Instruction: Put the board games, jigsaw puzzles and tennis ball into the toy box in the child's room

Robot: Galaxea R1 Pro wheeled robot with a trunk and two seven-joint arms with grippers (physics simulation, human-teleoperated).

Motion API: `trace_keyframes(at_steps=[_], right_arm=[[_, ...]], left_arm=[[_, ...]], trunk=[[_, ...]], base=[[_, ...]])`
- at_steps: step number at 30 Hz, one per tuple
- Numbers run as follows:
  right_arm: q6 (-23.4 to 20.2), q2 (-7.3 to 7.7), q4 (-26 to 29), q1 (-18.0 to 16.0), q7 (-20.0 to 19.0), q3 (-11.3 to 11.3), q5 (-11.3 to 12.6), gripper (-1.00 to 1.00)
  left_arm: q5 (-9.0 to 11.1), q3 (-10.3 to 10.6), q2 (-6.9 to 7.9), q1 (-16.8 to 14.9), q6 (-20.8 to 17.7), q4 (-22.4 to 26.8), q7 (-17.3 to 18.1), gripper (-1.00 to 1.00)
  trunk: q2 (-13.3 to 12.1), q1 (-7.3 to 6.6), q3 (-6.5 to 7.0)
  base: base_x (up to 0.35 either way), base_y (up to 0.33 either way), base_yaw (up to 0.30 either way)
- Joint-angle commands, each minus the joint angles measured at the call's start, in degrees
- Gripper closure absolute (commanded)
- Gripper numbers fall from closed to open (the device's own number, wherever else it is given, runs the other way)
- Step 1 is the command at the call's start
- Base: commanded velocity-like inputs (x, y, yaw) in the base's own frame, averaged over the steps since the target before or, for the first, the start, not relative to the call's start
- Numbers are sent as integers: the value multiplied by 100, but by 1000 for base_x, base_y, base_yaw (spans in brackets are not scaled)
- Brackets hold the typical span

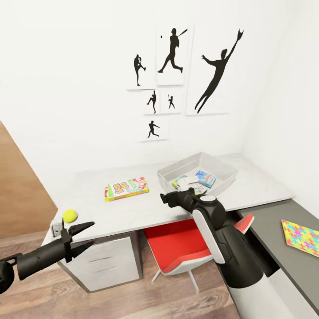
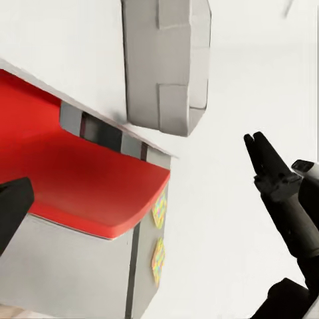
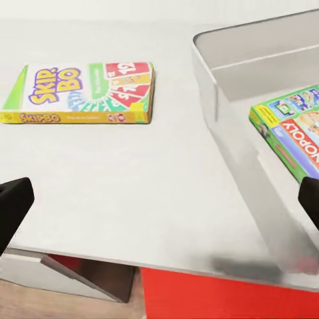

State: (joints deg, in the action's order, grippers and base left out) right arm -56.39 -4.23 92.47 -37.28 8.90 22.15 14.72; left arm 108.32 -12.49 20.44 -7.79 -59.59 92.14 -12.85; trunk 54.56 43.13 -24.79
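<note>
From the head view, the left pincer [image 1: 84, 237] hangs spread and empty below the tennis ball [image 1: 70, 215] at the surface's [image 1: 133, 210] corner, while the toy box [image 1: 197, 175] holds two board games. The right wrist view shows the right pincer [image 3: 159, 206] wide apart, empty, between the yellow board game [image 3: 83, 93] and the box.

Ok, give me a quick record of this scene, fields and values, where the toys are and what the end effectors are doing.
toy box: on pale table, holds two board games
yellow-orange board game: on table, left of toy box
tennis ball: near table's left end
jigsaw puzzle: on dark grey top
left end effector: open, below ball
right end effector: open, empty, at table's front edge
chair: red, under table
</note>
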Motion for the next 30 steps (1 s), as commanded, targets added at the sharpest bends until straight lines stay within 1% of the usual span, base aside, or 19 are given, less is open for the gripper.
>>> trace_keyframes(at_steps=[1,2,3,6,7,8,12,13,16,18,22,23,26,30], right_arm=[[-16,-29,2,6,133,121,57,-100],[-16,-36,2,8,148,162,57,-100],[-15,-44,1,15,170,235,57,-100],[-14,-54,0,22,193,309,56,-100],[-13,-64,0,24,202,338,56,-100],[-18,-125,-26,21,214,359,48,-100],[-30,-252,-151,6,224,354,43,-100],[-32,-293,-267,-4,228,353,39,-100],[-31,-356,-411,-14,233,355,28,-100],[-37,-416,-424,0,372,375,-90,-100],[-30,-416,-319,22,527,373,-175,-100],[-30,-411,-282,27,558,372,-183,-100],[-28,-406,-241,34,589,375,-187,-100],[-28,-425,-219,39,608,379,-191,-100]], left_arm=[[-210,-141,-12,239,-10,0,179,-100],[-328,-172,-18,319,-6,-1,247,-100],[-568,-220,-31,469,8,-2,386,-100],[-870,-264,-41,656,28,-17,585,-100],[-1014,-313,-44,792,60,-41,676,-100],[-1185,-537,-51,1018,173,-95,757,-100],[-1449,-891,-84,1310,357,-247,806,-100],[-1611,-1056,-105,1413,446,-362,819,-100],[-1842,-1275,-125,1503,545,-582,830,-100],[-2051,-1475,-136,1558,677,-922,817,-100],[-2188,-1670,-136,1581,908,-1405,826,-100],[-2226,-1736,-137,1586,987,-1603,830,-100],[-2275,-1819,-131,1593,1092,-1874,830,-100],[-2289,-1841,-135,1595,1122,-1967,829,-100]], trunk=[[4,1,3],[4,1,12],[4,1,21],[4,1,48],[4,1,57],[4,1,66],[4,1,102],[4,1,111],[4,1,138],[4,1,150],[4,1,162],[4,1,163],[4,1,165],[4,1,166]], base=[[0,0,121],[0,0,118],[0,0,109],[0,0,105],[0,0,114],[0,0,127],[0,0,137],[0,0,147],[0,0,145],[0,45,88],[0,168,41],[0,253,18],[0,282,11],[0,313,3]])
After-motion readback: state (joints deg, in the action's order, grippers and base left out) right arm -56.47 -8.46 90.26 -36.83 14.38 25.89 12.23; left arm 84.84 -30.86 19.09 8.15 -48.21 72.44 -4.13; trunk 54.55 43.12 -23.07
